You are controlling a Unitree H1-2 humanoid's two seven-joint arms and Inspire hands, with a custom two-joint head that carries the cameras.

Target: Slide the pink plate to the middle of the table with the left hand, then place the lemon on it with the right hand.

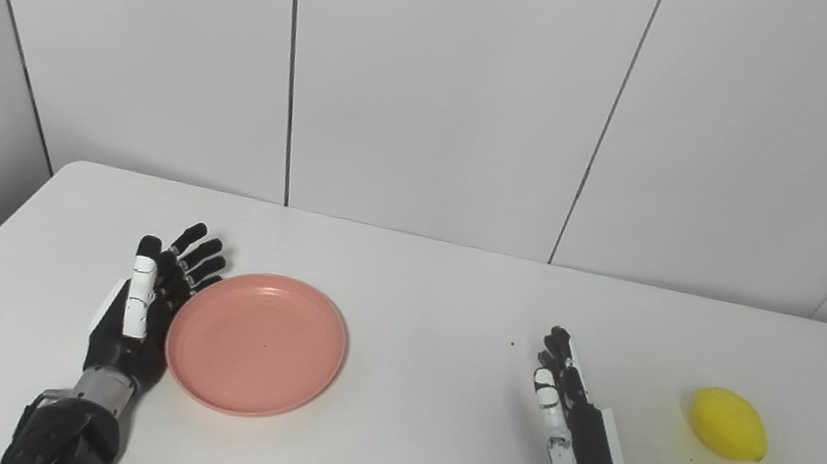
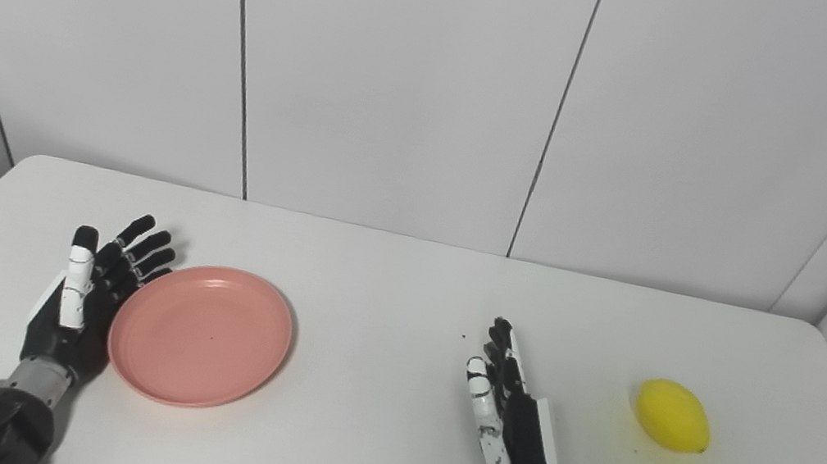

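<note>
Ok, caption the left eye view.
Open left hand against the pink plate; open right hand waits beside the lemon.

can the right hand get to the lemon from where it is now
Probably yes. The right hand is open and holds nothing, and the lemon lies on bare table just to its right, with nothing between them.

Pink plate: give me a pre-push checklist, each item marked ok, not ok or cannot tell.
1. Left hand open, against the plate's left rim: ok; actual contact: cannot tell.
2. Plate flat on the table, nothing on it: ok.
3. Path to the middle free: ok, only bare table between the plate and the right hand.
4. Right hand open, holding nothing: ok.
5. Lemon apart from the right hand, on its right: ok.
6. Plate at the middle: not ok.
</note>
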